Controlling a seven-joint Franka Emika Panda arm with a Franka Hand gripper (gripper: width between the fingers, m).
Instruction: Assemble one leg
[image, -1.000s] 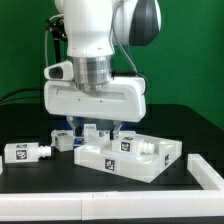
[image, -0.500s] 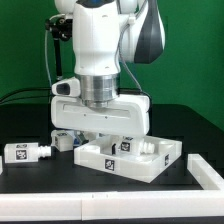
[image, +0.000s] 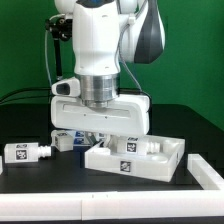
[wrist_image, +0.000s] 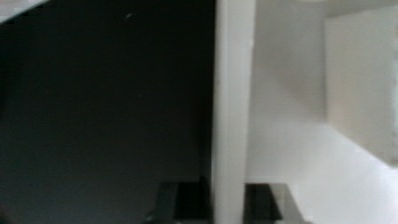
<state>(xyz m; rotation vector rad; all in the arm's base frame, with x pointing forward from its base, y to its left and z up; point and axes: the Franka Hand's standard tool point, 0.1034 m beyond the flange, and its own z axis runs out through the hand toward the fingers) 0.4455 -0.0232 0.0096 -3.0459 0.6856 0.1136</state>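
My gripper (image: 103, 137) is low over the back left wall of the wide white rimmed panel (image: 150, 168). In the wrist view the gripper (wrist_image: 226, 205) has one dark finger (wrist_image: 183, 204) on each side of the panel's upright rim (wrist_image: 233, 90), pressed against it. One leg (image: 28, 152), a small white peg with a tag, lies on the black table at the exterior view's left. A second leg (image: 66, 142) lies just left of my hand in the exterior view. A white peg-like part (image: 150, 148) lies inside the panel.
A white bar-like piece (image: 208, 172) sits at the exterior view's right edge, close to the panel's right corner. The green wall stands behind the arm. The table's front edge runs along the bottom.
My hand came down from above the panel onto its back left wall and the fingers closed on the rim. The panel has since shifted a little to the exterior view's right.
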